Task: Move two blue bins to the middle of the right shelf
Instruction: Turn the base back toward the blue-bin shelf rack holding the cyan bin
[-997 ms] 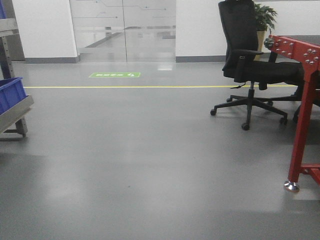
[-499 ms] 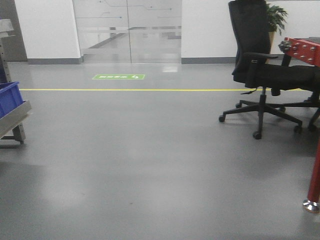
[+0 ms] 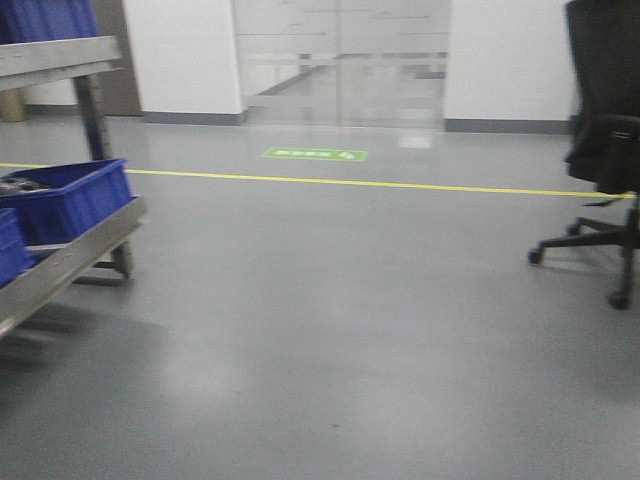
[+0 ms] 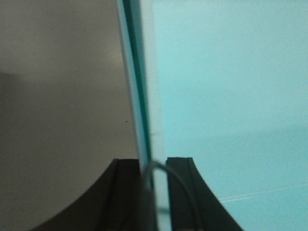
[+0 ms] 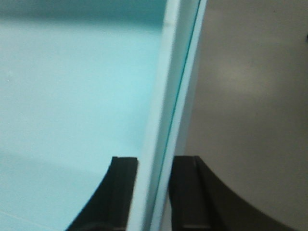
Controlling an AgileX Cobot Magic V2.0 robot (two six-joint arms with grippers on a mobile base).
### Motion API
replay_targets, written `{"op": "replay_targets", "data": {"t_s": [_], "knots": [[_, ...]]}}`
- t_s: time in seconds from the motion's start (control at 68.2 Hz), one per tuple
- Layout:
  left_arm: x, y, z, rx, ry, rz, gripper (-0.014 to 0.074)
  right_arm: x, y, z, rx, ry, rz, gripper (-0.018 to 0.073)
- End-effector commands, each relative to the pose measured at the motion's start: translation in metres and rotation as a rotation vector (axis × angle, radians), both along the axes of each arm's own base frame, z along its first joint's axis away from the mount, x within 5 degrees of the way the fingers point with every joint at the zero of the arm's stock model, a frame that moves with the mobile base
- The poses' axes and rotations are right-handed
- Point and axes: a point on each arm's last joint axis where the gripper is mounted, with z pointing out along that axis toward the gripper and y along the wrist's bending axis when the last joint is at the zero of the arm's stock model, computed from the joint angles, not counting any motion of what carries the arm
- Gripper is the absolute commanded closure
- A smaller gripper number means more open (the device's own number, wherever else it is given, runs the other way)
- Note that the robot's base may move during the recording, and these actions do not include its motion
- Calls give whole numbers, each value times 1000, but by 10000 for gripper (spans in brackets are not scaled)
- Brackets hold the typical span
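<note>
Pale blue plastic bin [image 4: 231,96]: held between claws. Left claw [image 4: 154,164] pinches left wall, right claw [image 5: 155,164] pinches right wall; walls run forward. Grey metal shelf [image 3: 70,262] lies front-left.

The left hand [image 4: 154,163] pinched the bin [image 4: 140,96] wall, fingers entering from 6 o'clock; the right hand [image 5: 155,162] pinched likewise.

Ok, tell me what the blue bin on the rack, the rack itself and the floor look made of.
Dark blue open-top bin: likely moulded plastic, uniform matte colour with a lipped rim. Grey metal shelf rack: apparently steel or aluminium, dull grey sheen. Grey floor: smooth coated concrete or epoxy, probably; it mirrors the glass doors faintly.
</note>
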Motion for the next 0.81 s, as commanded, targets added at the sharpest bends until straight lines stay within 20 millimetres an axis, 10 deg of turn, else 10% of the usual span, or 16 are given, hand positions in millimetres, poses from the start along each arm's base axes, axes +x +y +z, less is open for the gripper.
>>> {"op": "replay_targets", "data": {"t_s": [0.0,0.792], "knots": [[-6,4,17,-42,-96,-8,707,-3,-3,17,21,-125,-7,711],[-6,4,17,-42,-96,-8,707,-3,-3,17,21,-125,-7,711]]}}
